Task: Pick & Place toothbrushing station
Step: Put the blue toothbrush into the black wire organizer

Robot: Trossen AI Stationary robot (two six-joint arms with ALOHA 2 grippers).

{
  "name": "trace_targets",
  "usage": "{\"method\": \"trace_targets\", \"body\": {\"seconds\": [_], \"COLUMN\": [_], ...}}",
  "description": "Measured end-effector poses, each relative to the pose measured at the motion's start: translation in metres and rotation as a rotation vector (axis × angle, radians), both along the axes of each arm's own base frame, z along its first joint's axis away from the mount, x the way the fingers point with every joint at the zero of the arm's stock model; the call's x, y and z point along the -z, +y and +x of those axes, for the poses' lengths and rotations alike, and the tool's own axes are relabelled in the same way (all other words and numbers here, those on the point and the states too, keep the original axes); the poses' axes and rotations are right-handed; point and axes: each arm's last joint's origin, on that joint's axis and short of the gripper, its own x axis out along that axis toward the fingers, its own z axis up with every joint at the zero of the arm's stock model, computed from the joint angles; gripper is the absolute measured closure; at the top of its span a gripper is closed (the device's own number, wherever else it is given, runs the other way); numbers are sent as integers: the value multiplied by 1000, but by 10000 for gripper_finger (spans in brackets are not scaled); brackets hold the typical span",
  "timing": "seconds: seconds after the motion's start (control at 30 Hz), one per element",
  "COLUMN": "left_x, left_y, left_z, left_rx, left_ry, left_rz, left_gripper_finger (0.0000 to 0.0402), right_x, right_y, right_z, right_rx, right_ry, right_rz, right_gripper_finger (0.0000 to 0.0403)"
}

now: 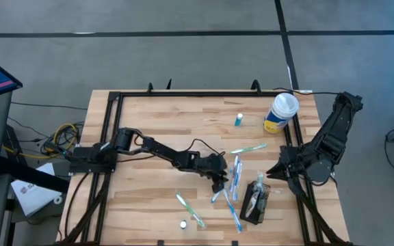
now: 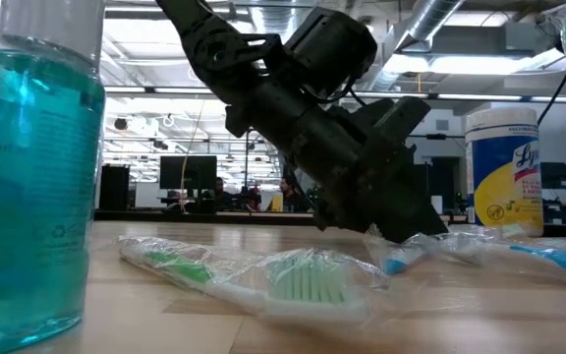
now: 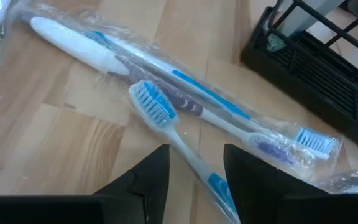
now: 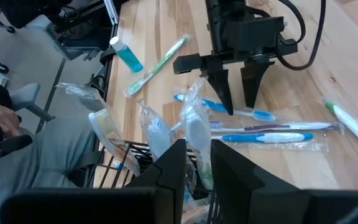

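Observation:
The toothbrushing station (image 1: 263, 207) is a small black mesh caddy at the front right of the table, with wrapped toothbrushes standing in it. It shows close by as the caddy (image 3: 328, 74) in the left wrist view. My left gripper (image 1: 219, 182) is low over the table centre, open. Its fingers (image 3: 151, 177) straddle the handle of a bare blue toothbrush (image 3: 157, 112) without closing on it. Behind that lie wrapped blue toothbrushes (image 3: 123, 59). My right gripper (image 1: 279, 171) hovers just right of the caddy, its fingers (image 4: 174, 163) nearly closed on a wrapped toothbrush.
A yellow-and-blue canister (image 1: 281, 113) and a small blue bottle (image 1: 239, 120) stand at the back right. A green toothbrush and a white-capped blue bottle are near the front. A person in grey (image 4: 48, 155) is beside the table.

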Motion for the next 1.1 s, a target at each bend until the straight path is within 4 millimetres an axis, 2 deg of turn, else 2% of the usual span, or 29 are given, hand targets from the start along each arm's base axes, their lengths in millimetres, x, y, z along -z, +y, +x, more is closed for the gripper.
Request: {"method": "trace_targets", "body": {"seconds": [0.17,0.4,0.7,1.1], "left_x": [1,0,-13,-72], "left_y": [0,4,6,9], "left_z": [0,-1,-3,-6], "left_rx": [-4,-37,-32,-50], "left_ry": [5,13,-2,-160], "left_rz": [3,-2,50,165], "left_gripper_finger": [277,389,401,401], "right_x": [0,0,2,1], "right_y": [0,0,2,2], "right_z": [0,0,1,1], "right_rx": [0,0,0,3], "right_ry": [0,1,9,7], "right_rz": [-1,-1,-13,-14], "right_gripper_finger": [337,337,337,337]}}
